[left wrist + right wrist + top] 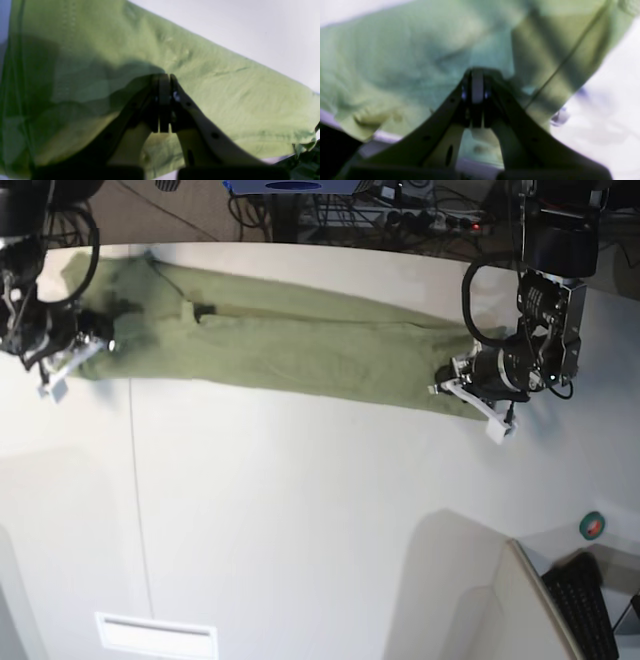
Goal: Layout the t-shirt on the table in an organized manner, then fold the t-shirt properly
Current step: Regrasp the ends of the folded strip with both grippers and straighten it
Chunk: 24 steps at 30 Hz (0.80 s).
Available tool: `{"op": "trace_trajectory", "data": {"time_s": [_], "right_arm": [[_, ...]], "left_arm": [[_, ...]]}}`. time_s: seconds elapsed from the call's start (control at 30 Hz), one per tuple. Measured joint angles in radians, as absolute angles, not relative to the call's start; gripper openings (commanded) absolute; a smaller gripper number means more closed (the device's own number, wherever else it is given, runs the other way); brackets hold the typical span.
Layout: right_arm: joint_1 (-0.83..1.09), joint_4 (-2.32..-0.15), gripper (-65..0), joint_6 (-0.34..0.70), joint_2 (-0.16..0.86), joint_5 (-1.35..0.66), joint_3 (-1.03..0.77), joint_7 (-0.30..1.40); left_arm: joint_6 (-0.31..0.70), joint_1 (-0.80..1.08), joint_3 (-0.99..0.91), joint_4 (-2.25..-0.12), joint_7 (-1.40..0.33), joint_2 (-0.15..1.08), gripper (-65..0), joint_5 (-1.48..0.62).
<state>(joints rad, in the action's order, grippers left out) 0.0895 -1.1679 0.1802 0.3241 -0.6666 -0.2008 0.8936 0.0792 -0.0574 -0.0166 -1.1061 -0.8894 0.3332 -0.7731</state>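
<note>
The olive-green t-shirt (290, 345) lies as a long narrow band across the far part of the off-white table (300, 500), stretched between my two grippers. At the band's right end in the base view, my left gripper (443, 388) is shut on the cloth. Its wrist view shows the closed fingertips (165, 76) down on the green fabric (225, 95). On the band's left end, my right gripper (98, 346) is shut on the shirt too. The closed right gripper (477, 72) stands over blurred green cloth (395, 62).
A thin dark seam (135, 480) runs down the table on the left. A small white vent grille (157, 635) lies near the front edge. At the lower right are a green tape roll (593, 526) and a black keyboard (585, 605). Cables run behind the far edge.
</note>
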Motion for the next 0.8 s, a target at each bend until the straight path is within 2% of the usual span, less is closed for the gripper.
{"op": "trace_trajectory", "data": {"time_s": [0.13, 0.3, 0.43, 0.6, 0.63, 0.67, 0.8], "right_arm": [[0.002, -1.063, -65.0, 0.191, 0.331, -0.682, -0.175, 0.844], [-0.028, -1.059, -65.0, 0.19, 0.336, -0.67, -0.171, 0.85], [0.033, -1.238, -65.0, 0.163, 0.341, -0.624, -0.174, 0.89], [0.169, -1.564, -65.0, 0.167, 0.336, -0.627, -0.178, 0.893], [0.183, -1.596, -65.0, 0.17, 0.324, -0.633, -0.179, 0.89], [0.196, -1.619, -65.0, 0.168, 0.311, -0.628, -0.178, 0.886], [0.238, -1.626, -65.0, 0.168, 0.303, -0.625, -0.175, 0.902]], "left_arm": [[0.076, -0.091, -0.017, -1.085, -0.882, 0.316, -65.0, -0.763], [0.074, -0.088, -0.019, -1.098, -0.878, 0.308, -65.0, -0.76], [0.054, -0.04, -0.052, -1.229, -0.917, 0.294, -65.0, -0.743], [0.059, 0.063, -0.319, -1.449, -0.957, 0.3, -65.0, -0.729], [0.081, 0.07, -0.355, -1.477, -0.97, 0.307, -62.2, -0.727], [0.107, 0.079, -0.387, -1.5, -0.98, 0.307, -51.5, -0.729], [0.183, 0.111, -0.472, -1.503, -0.984, 0.291, -0.3, -0.736]]}}
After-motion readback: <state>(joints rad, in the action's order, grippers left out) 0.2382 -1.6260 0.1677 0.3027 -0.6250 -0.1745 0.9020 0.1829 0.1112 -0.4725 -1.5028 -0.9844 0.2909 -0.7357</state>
